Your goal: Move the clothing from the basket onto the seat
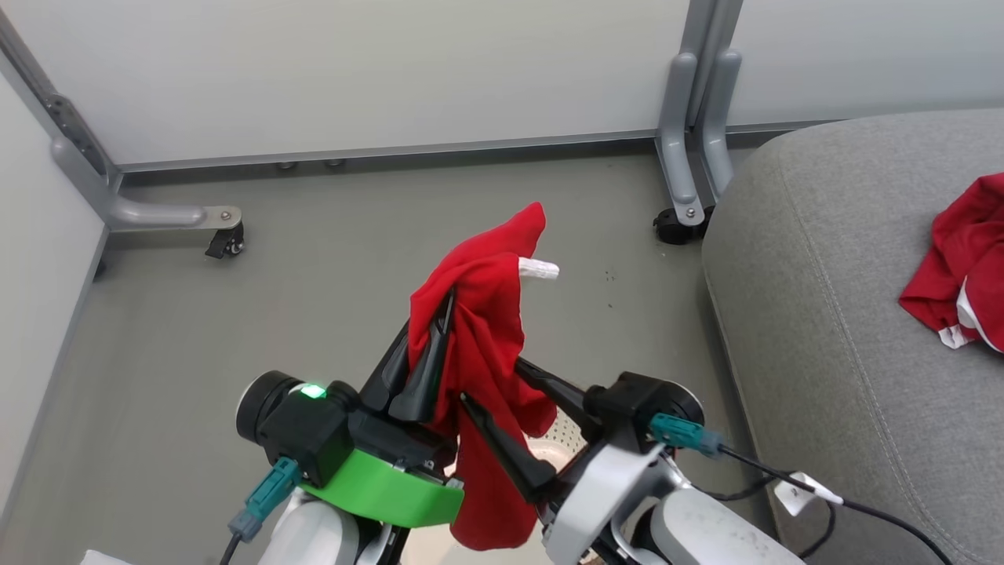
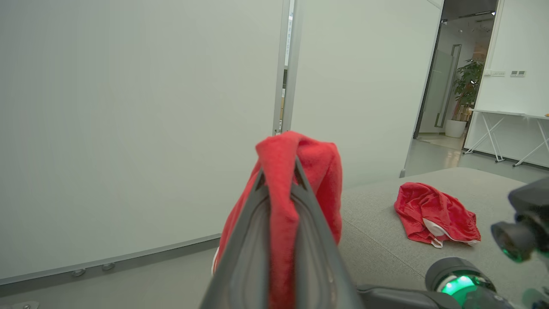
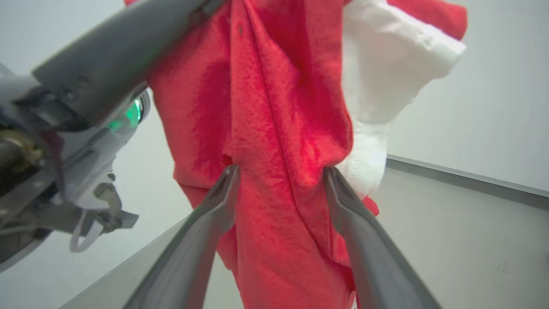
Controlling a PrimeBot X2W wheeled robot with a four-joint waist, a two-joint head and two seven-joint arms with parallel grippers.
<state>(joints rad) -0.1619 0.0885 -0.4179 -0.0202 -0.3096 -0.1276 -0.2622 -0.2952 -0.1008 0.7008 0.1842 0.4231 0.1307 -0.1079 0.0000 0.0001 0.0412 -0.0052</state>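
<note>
left gripper (image 1: 449,302) is pinching red garment (image 1: 478,314) aloft, right gripper (image 1: 490,380) gaping around it; next is looking like a handover to the right.

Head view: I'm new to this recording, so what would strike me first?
A bright red garment held up mid-picture, pinched in the shut left pincer, with the open right pincer straddling its hanging folds. A second red garment lies on the grey seat at the right.
</note>
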